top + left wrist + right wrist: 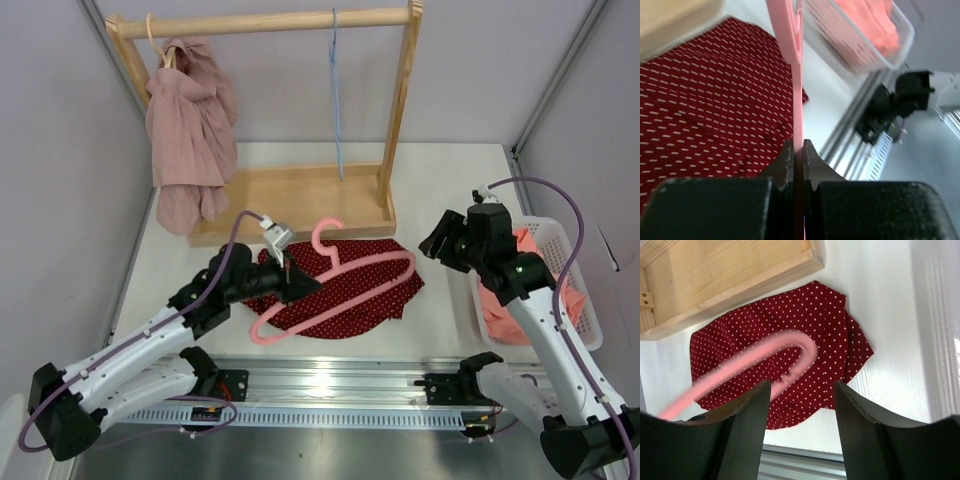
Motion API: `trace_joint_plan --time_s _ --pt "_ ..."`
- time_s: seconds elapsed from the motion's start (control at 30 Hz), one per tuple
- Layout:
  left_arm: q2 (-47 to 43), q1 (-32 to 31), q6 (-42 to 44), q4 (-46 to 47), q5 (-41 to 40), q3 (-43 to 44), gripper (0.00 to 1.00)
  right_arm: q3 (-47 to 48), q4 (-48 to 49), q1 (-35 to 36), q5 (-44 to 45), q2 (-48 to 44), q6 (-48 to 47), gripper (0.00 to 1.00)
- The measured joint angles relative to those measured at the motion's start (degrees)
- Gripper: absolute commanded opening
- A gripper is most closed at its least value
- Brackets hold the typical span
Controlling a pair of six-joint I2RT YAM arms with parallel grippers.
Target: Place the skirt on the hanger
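Observation:
The skirt [370, 295] is red with white dots and lies crumpled on the white table in front of the wooden rack. A pink hanger [345, 280] hovers over it, hook pointing toward the rack. My left gripper [296, 284] is shut on the hanger's bar close to the neck; in the left wrist view the pink bar [797, 95] runs up from between the fingertips [788, 162] with the skirt [705, 110] beneath. My right gripper [436, 243] hangs open above the table to the skirt's right. Its wrist view looks down on the skirt [805, 325] and the hanger's right end [790, 347].
A wooden clothes rack [300, 195] stands at the back with a pink garment [190, 130] hung at its left and a blue hanger [337, 100] dangling from the rail. A white basket [580, 290] with an orange-pink cloth [505, 315] sits at the right edge.

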Motion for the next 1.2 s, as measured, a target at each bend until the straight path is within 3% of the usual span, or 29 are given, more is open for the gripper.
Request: trace_joint_plan --time_s 0.23,0.47,0.73,1.2 --pt "8.68 -6.99 -1.29 8.52 3.28 -3.67 0.0 -2.51 -0.37 4.31 2.27 -1.53 2.12 0.51" --pt "14.23 -7.82 -2.03 15.32 3.02 -7.98 0.0 -11.37 0.55 9.77 4.15 -1.62 6.1 0.44" --pt "18.53 -7.87 -2.14 22.62 2.51 -10.16 0.0 -22.21 4.96 14.12 5.38 -1.36 10.97 0.43" --pt "20.24 -7.87 -2.49 28.52 -0.74 -15.32 0.0 -29.73 16.37 16.22 5.05 4.96 13.79 0.46"
